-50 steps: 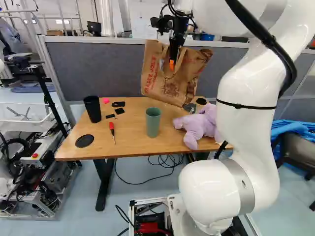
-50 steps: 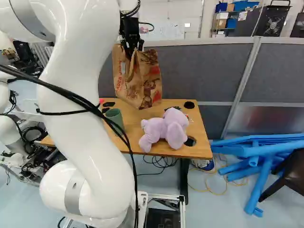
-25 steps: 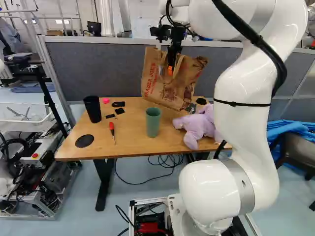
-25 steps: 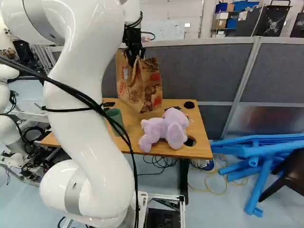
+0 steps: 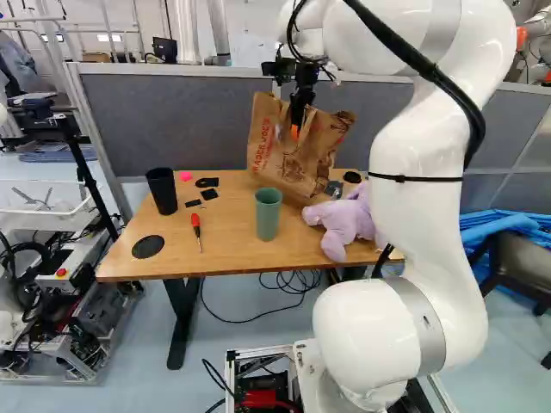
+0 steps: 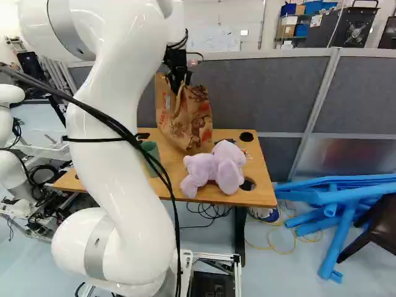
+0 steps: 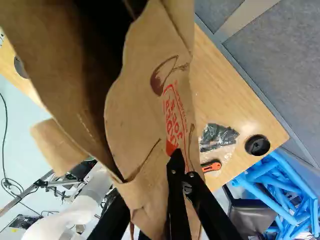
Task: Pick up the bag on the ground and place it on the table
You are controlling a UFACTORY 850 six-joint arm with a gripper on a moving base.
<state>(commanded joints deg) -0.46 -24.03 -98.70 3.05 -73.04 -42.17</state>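
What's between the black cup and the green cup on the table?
The left base view shows a red screwdriver and some small flat black pieces between the black cup and the green cup.

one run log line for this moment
gripper shut on paper bag | bag at table, near purple plush toy | table contact unclear | not yet released

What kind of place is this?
Probably a robotics lab or workshop: a large white robot arm, a cart of exposed electronics and grey partition panels are in view.
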